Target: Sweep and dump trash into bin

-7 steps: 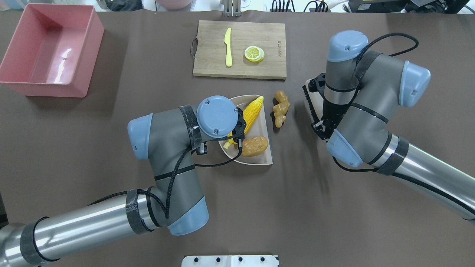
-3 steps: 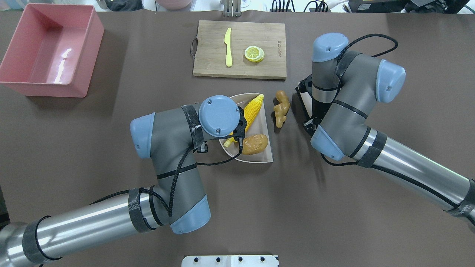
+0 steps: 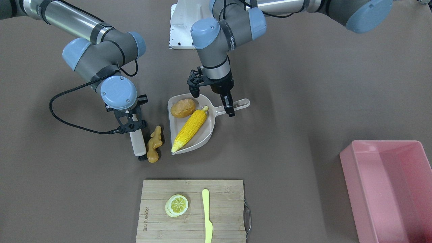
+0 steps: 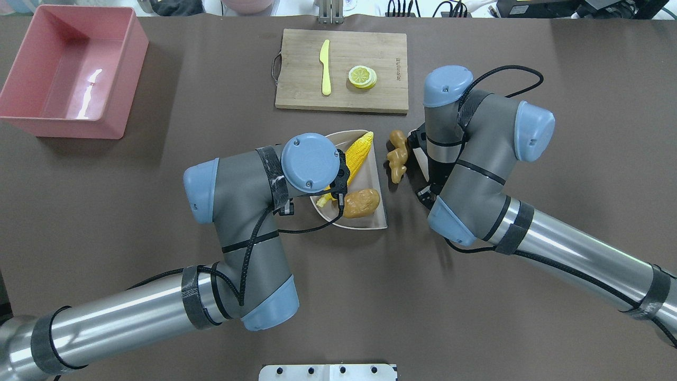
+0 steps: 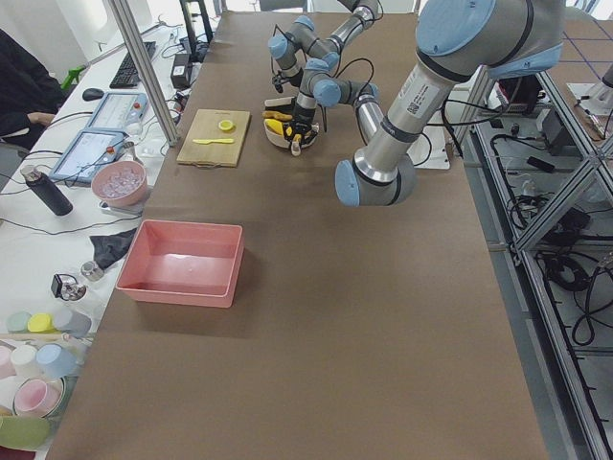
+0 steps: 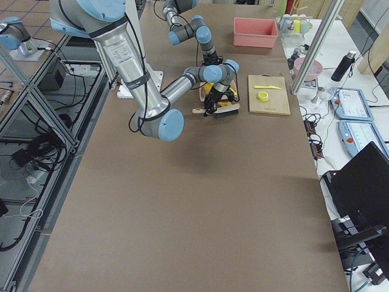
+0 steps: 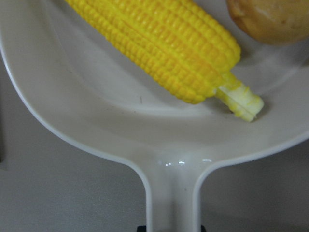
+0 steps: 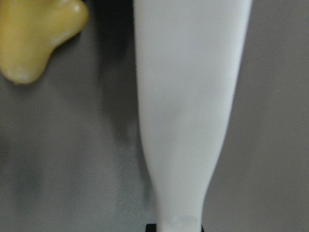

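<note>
The corn cob (image 3: pixel 190 129) and the potato (image 3: pixel 182 108) lie in the grey-beige dustpan (image 3: pixel 207 135). My left gripper (image 3: pixel 228 108) is shut on the dustpan's handle (image 7: pixel 174 193); its wrist view shows the corn (image 7: pixel 159 48) and part of the potato (image 7: pixel 275 19). The ginger root (image 3: pixel 154 145) lies on the table just outside the pan's open edge. My right gripper (image 3: pixel 131 125) is shut on a white brush (image 3: pixel 137 145), which stands right beside the ginger (image 8: pixel 34 38), on the side away from the pan. The pink bin (image 4: pixel 74 69) stands at the far left corner, with nothing in it.
A wooden cutting board (image 4: pixel 296 90) with a yellow-green knife (image 4: pixel 325 66) and a lemon slice (image 4: pixel 362 76) lies at the far middle, just beyond the dustpan. A white mounting plate (image 4: pixel 328 372) sits at the near edge.
My right arm has moved a little left and down with the brush, closer to the ginger. The left arm and dustpan have shifted only slightly.
</note>
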